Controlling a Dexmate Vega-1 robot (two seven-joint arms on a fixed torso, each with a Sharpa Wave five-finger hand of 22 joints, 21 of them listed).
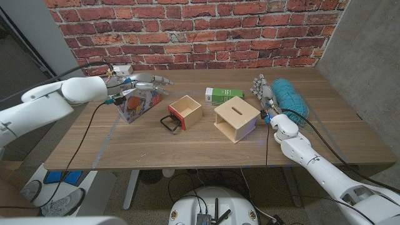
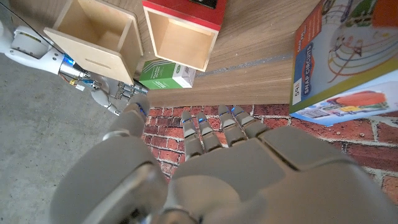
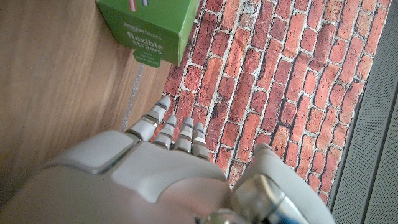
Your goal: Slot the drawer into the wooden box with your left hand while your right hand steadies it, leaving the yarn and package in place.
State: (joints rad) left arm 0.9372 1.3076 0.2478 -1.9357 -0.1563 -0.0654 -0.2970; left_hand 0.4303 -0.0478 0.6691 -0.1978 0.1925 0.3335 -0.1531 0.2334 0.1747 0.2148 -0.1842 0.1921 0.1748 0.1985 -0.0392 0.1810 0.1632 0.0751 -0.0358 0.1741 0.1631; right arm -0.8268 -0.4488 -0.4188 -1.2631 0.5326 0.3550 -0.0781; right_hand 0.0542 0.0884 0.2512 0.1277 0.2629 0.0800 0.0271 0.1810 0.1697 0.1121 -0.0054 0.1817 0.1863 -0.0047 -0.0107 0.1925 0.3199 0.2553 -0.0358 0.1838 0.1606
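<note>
Left robot hand point(image 1: 147, 80) hovers over the counter point(image 1: 125, 140) at about 10 o'clock from the drawer, fingers point(image 2: 214, 127) stretched out and apart, holding nothing; the left wrist view shows them straight, pointing toward the brick wall point(image 1: 187, 31). Just under and beside it lies a colourful snap circuits package point(image 1: 137, 103), its far end under the hand.

Drawer point(image 1: 185, 111) sits near counter centre, open top up, red front panel with a black loop handle point(image 1: 169, 124) at its 7 o'clock side. It stands apart from the wooden box, outside it.

Wooden box point(image 1: 235, 119) is at the drawer's 3 o'clock, close but not touching, slot on its top face, open side facing 7 o'clock. In the left wrist view its hollow inside point(image 2: 96, 34) shows empty.

Green straws carton point(image 1: 223, 94) lies at 12 o'clock from the wooden box, near the wall.

Right robot hand point(image 1: 265, 94) stands at the box's 2 o'clock, fingers up and loosely together, not touching the box, gripping nothing; the right wrist view shows its fingers point(image 3: 171, 130) straight, side by side, with the carton point(image 3: 152, 25) ahead.

Teal yarn point(image 1: 289, 94) lies at 3 o'clock of that hand, just beside it.
</note>
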